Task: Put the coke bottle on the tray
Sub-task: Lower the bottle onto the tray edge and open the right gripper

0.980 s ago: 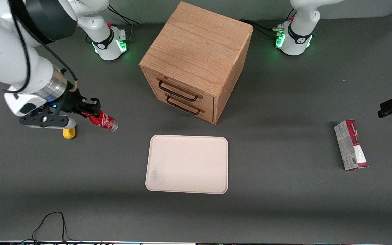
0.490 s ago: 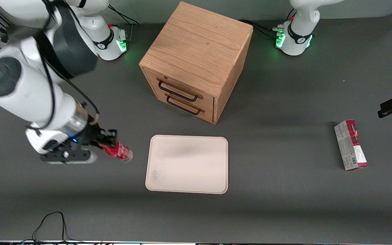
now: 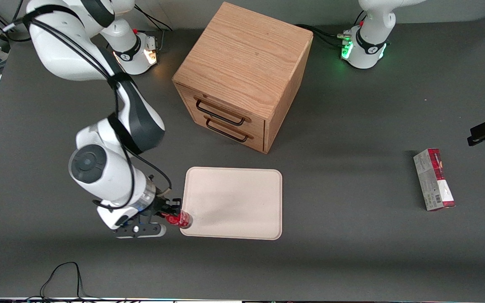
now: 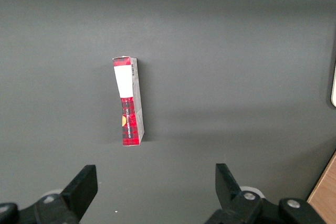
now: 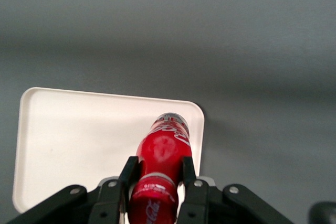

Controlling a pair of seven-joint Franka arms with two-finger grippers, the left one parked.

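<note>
My right gripper [image 3: 170, 215] is shut on the coke bottle [image 3: 179, 219], a small red bottle with white script and a clear base. It holds the bottle tilted, base pointing over the near corner of the cream tray [image 3: 242, 202] at the working arm's end. In the right wrist view the black fingers [image 5: 129, 173] clamp the bottle [image 5: 164, 153] by its neck, and the bottle's base hangs over the tray [image 5: 79, 140] close to its rim.
A wooden drawer cabinet [image 3: 242, 71] with two black handles stands farther from the front camera than the tray. A red-and-grey carton [image 3: 434, 179] lies toward the parked arm's end of the table, also in the left wrist view [image 4: 128, 100]. A black cable [image 3: 63, 273] loops at the near edge.
My right gripper has carried the coke bottle from beside a yellow object at the working arm's end, nearer to the front camera and toward the tray, until it hangs at the tray's corner.
</note>
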